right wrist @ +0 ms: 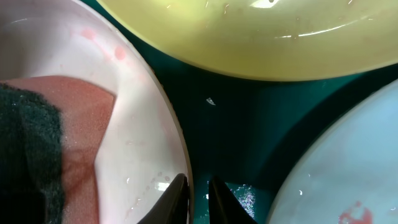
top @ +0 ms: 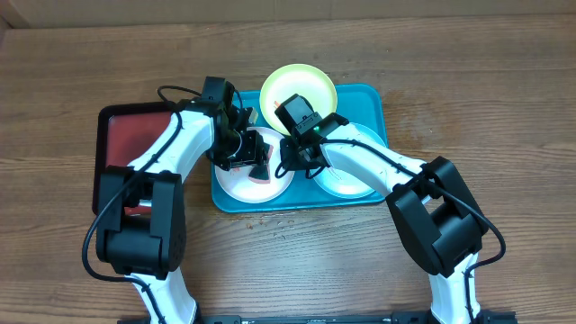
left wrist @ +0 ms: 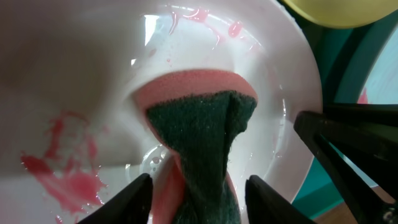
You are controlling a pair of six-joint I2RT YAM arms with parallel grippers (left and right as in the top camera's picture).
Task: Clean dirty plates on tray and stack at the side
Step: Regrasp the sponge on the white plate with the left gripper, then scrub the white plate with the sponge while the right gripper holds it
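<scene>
The teal tray [top: 371,101] holds three plates. The yellow-green plate [top: 301,85] is at the back, the white plate [top: 236,183] at the left and the pale mint plate [top: 344,185] at the right. My left gripper [left wrist: 199,202] is closing on a pink sponge with a dark green scrub face [left wrist: 199,124], pressed onto the wet white plate [left wrist: 93,62]. A red smear [left wrist: 68,165] lies on that plate, left of the sponge. My right gripper [right wrist: 198,199] is shut on the white plate's right rim [right wrist: 134,137]. The mint plate [right wrist: 348,162] has small red marks.
A smaller black-rimmed red tray [top: 126,144] lies on the wooden table, left of the teal tray, under my left arm. The yellow-green plate [right wrist: 249,37] overlaps the tray's back rim. Both arms reach over the tray.
</scene>
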